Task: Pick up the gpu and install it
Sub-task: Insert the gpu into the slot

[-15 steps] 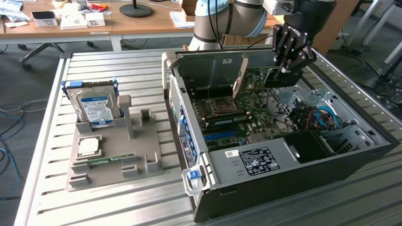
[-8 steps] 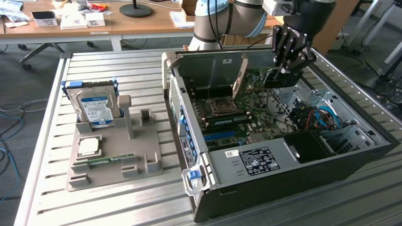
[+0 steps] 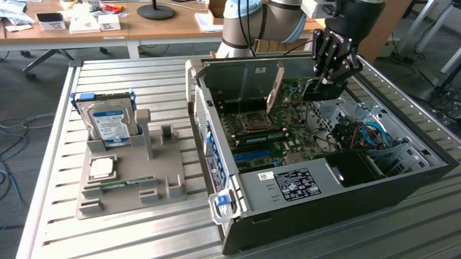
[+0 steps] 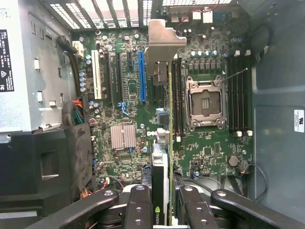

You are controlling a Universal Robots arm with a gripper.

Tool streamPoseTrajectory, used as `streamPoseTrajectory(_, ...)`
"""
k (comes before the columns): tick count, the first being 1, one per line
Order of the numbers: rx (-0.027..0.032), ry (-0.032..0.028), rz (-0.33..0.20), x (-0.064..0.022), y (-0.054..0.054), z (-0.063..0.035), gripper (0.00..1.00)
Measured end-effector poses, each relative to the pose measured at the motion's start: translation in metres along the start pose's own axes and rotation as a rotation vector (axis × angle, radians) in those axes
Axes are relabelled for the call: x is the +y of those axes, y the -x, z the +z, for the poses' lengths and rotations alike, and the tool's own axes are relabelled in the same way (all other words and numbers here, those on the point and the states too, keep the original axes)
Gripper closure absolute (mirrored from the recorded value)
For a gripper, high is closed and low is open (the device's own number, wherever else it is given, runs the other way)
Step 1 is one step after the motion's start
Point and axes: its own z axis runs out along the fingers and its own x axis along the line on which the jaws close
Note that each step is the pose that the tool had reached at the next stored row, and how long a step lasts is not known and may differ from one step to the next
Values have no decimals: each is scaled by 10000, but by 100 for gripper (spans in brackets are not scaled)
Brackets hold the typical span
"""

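Hanging inside the open computer case [image 3: 324,216], the gpu [image 4: 160,164] is pinched in the claw [image 4: 161,202] over the green board [image 4: 209,148]. The card stands on its thin edge, so the wrist view sees it like a line. Its long side runs straight away from the claw toward the case wall with the air holes [image 4: 95,12]. The silver end bracket [image 4: 162,40] is at the far end, close to that wall. The near end sits between the black fingers [image 4: 139,207]. They press on the card's flat sides, one on each side, with just the card between them. The card lines up between the blue slot [image 4: 141,76] and the square chip socket [image 4: 205,102]. I cannot tell if its bottom edge touches the board.

In the exterior view the claw [image 3: 327,81] points down into the case, and the gpu [image 3: 322,91] is the dark thing under it. The case lies on its side on the metal worktop [image 3: 108,237]. On the exterior view's left, a grey holder [image 3: 129,197] sits apart from the case, with a hard drive [image 3: 112,121] standing in it.
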Motion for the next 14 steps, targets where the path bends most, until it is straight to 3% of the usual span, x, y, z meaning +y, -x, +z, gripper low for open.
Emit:
streamPoseTrajectory(5,-14,-15,0,1,0,11,73)
streamPoseTrajectory(8,-49,-97,-3,5,-2,31,73)
streamPoseTrajectory(12,-104,-255,-10,25,-4,52,73)
streamPoseTrajectory(14,-111,-297,-11,49,-6,59,73)
